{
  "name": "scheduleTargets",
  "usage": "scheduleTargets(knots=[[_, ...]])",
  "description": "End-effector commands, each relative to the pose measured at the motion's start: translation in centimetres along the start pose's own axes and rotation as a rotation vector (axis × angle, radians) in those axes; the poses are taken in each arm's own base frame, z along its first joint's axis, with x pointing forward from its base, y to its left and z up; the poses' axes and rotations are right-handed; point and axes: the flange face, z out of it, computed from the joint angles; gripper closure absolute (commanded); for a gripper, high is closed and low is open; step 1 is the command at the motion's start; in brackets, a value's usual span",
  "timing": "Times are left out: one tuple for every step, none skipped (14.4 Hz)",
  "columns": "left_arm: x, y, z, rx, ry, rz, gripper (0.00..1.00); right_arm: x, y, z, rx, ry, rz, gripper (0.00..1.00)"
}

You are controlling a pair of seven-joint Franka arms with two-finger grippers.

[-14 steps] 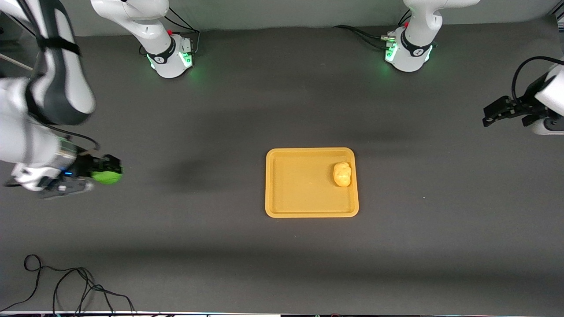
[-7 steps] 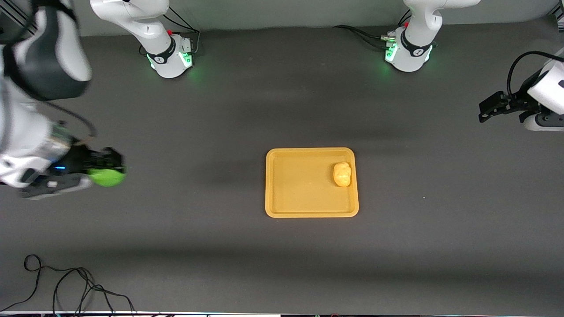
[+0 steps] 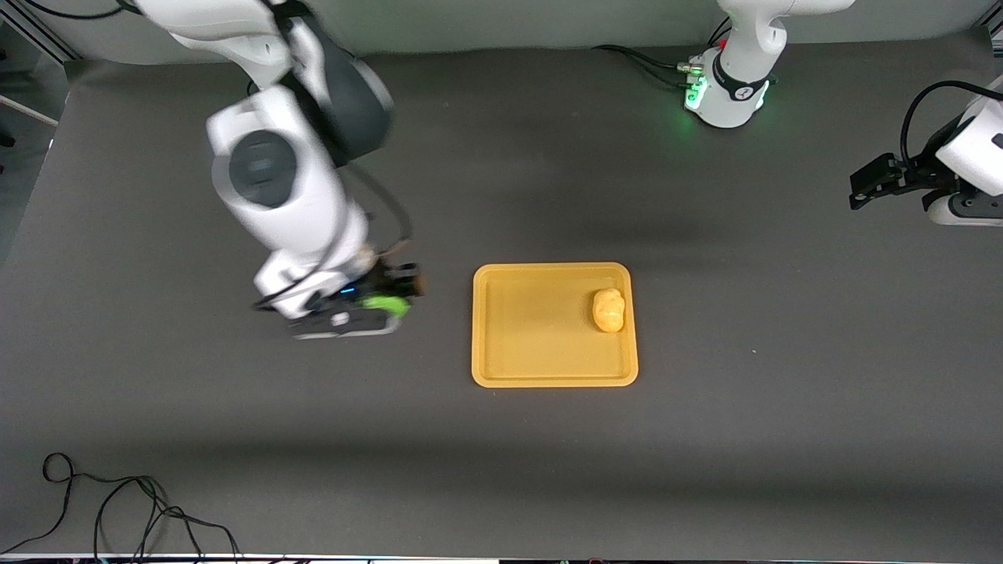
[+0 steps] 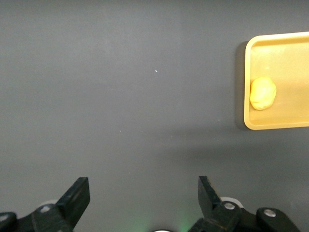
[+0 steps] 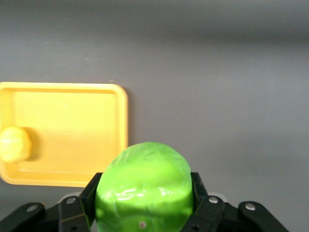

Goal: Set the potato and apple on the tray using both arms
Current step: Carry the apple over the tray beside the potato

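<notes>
The potato [image 3: 608, 310] lay inside the tray [image 3: 501, 368], close against the rim at the left arm's end, roughly midway between the tray's nearer and farther edges. It looked settled there, so that half of the job seemed done. Most of the tray floor toward the right arm's end was bare, leaving what looked like plenty of room for a second piece.

The apple [image 3: 384, 304] was off the table, pinched in the right gripper [image 3: 389, 301], which hung over the dark mat just beside the tray's edge at the right arm's end, not yet over the tray itself. From the right wrist view the apple [image 5: 143, 191] filled the space between the two black fingers [image 5: 203, 203], which pressed on its sides; the jaws were closed as far as the fruit allowed. Holding it by the flanks like that, with the tray ahead and lower, I judged it was being carried across for a drop on the bare part of the floor, well apart from the potato.

The left gripper [image 3: 870, 182] waited up over the table's edge at the left arm's end, well apart from the tray. Its fingers [image 4: 77, 195] stood spread wide with nothing between them and only bare mat below.
</notes>
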Motion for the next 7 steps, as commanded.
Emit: scheduleTargets(knots=[[-0.6, 0.2, -0.9, 0.01, -0.018, 0.014, 0.0, -3.2, -9.3, 2.1, -0.06, 0.05, 0.031, 0.7], [-0.6, 0.4, -0.9, 0.014, -0.018, 0.017, 0.0, -4.6, -12.0, 3.3, -0.061, 0.05, 0.035, 0.71], [-0.6, 0.7, -0.9, 0.015, -0.017, 0.023, 0.0, -5.5, -13.7, 4.3, -0.061, 0.049, 0.043, 0.71], [-0.6, 0.5, -0.9, 0.015, -0.017, 0.02, 0.0, -6.5, -15.5, 5.7, -0.062, 0.046, 0.025, 0.72], [-0.6, 0.2, -1.0, 0.014, -0.017, 0.017, 0.0, -7.3, -16.7, 6.8, -0.061, 0.045, 0.006, 0.72], [-0.8, 0.0, -1.2, 0.014, -0.012, 0.012, 0.0, -7.5, -17.6, 8.5, -0.059, 0.047, -0.004, 0.72], [-1.0, -0.2, -1.5, 0.013, -0.008, 0.009, 0.0, -7.5, -18.3, 10.2, -0.054, 0.055, -0.013, 0.72]])
